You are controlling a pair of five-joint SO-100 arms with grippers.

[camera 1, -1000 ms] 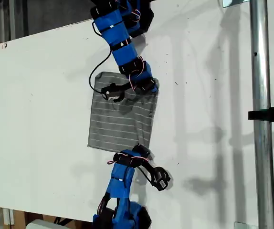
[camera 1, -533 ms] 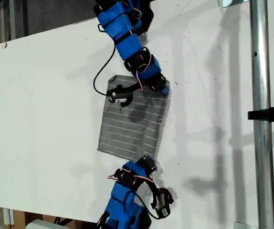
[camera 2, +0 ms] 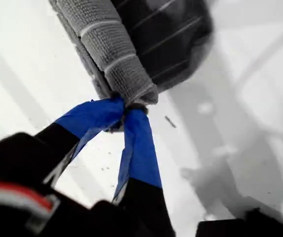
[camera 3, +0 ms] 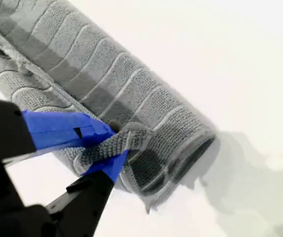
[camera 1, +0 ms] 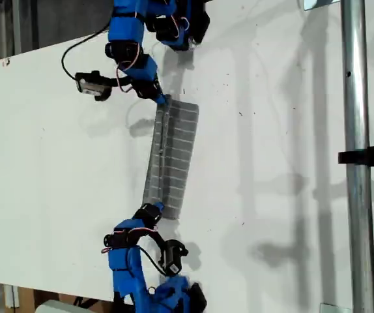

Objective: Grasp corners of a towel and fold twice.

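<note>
My first gripper (camera 2: 125, 109) is pinching one corner of the towel (camera 1: 172, 156), and my second gripper (camera 3: 113, 148) is clamping another (both jaws closed on cloth). The towel is lying as a narrow doubled strip mid-table (camera 1: 291, 163), with bare white surface stretching on both sides. Both arms are reaching in from opposite table edges.

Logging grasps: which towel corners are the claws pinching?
The towel's two corners from the exterior view's right; its left pair lies flat, unheld.

Lab bench (white board (camera 1: 291, 163), metal post (camera 1: 359, 195))
</note>
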